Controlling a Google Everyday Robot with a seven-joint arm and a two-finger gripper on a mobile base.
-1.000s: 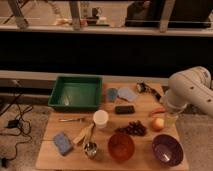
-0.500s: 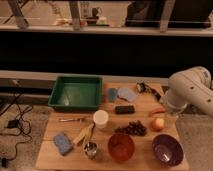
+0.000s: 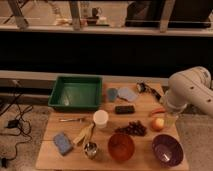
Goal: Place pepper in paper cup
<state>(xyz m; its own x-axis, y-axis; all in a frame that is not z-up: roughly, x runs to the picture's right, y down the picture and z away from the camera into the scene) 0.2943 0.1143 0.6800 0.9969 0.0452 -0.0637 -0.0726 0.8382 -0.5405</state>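
Observation:
The pepper [image 3: 157, 112] is a thin red sliver lying on the wooden table [image 3: 55, 125] at the right, partly hidden by my arm. The white paper cup [image 3: 100, 119] stands upright near the table's middle, well to the left of the pepper. My gripper [image 3: 171, 119] hangs from the pale arm at the table's right edge, just right of the pepper and above the round orange-yellow fruit [image 3: 158, 124].
A green tray [image 3: 76, 92] sits at the back left. A dark grape bunch [image 3: 132, 128], orange bowl [image 3: 121, 146], purple bowl [image 3: 167, 149], metal cup [image 3: 90, 148], blue sponge [image 3: 63, 143] and black block [image 3: 124, 109] lie around the paper cup.

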